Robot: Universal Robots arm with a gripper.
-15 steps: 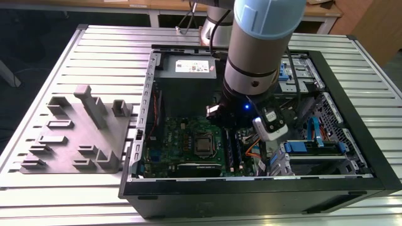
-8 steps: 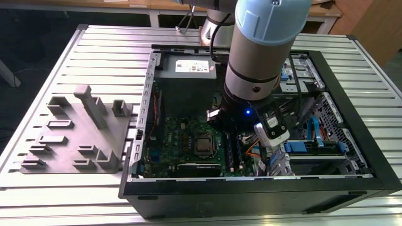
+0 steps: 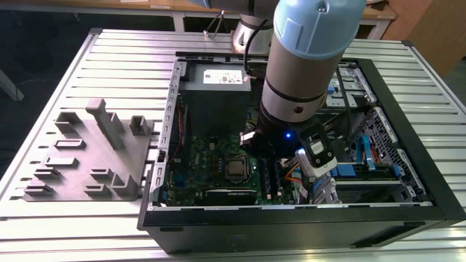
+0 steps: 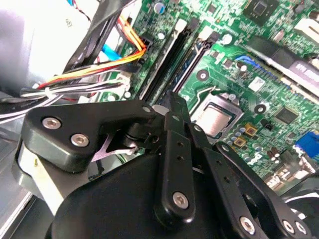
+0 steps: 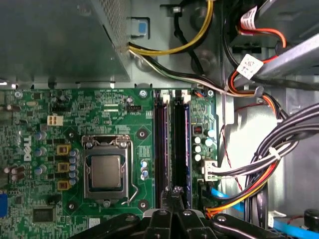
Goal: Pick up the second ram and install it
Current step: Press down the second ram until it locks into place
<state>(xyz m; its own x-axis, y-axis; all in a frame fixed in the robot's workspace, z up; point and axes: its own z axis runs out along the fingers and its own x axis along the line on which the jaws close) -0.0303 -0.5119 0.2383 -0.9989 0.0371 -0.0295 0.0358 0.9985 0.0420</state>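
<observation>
Evidently the job was nearly through. The arm reached down into the open case (image 3: 306, 218), and its gripper (image 5: 174, 191) stood over the memory slots (image 5: 160, 149), just at the 3 o'clock side of the processor (image 5: 105, 172) in the first wrist view. The fingers were pressed close together, clenched with nothing visible between them. The second ram (image 5: 180, 144) seemed to sit in its slot already, beside a dark neighbour, though I could not tell whether it was fully latched. The grey holder block (image 3: 91, 158) lay outside the case.
</observation>
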